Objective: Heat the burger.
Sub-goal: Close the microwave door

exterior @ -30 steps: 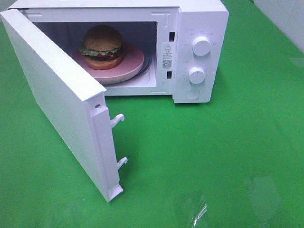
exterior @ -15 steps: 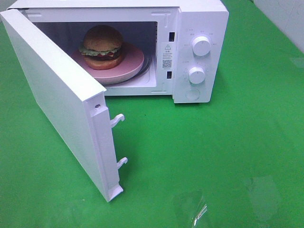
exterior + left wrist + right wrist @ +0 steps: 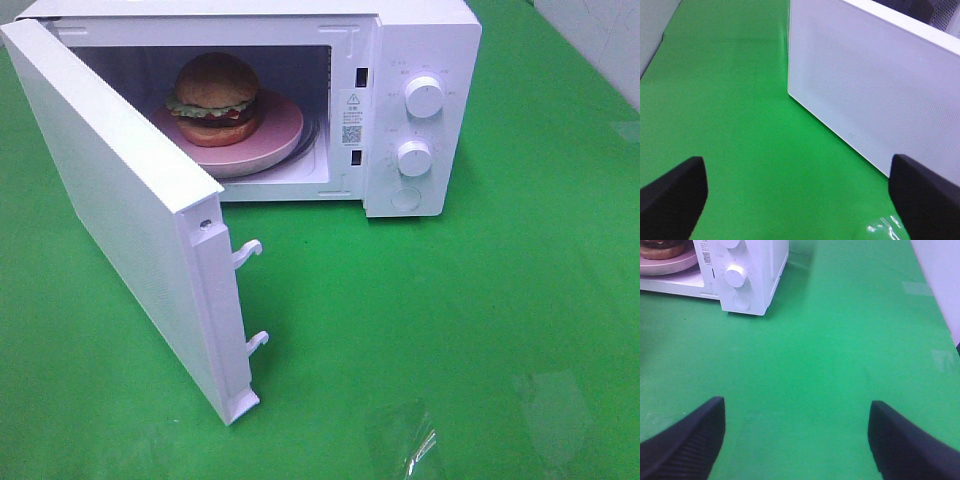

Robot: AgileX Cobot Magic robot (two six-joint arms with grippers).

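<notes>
Unchanged vs a sec ago: burger (image 3: 217,98) on plate (image 3: 285,135) in microwave (image 3: 430,40), door (image 3: 110,200) wide open. Left hand (image 3: 796,197) & right hand (image 3: 797,437) spread, empty. Next, prob.: shut door, set dial (image 3: 414,158).

Bright even light; glare on green cloth (image 3: 450,300); wrist views perhaps slightly soft.

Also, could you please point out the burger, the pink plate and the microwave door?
burger (image 3: 217,80), high view, top bun.
pink plate (image 3: 285,130), high view, right rim.
microwave door (image 3: 110,200), high view, broad white face.
</notes>
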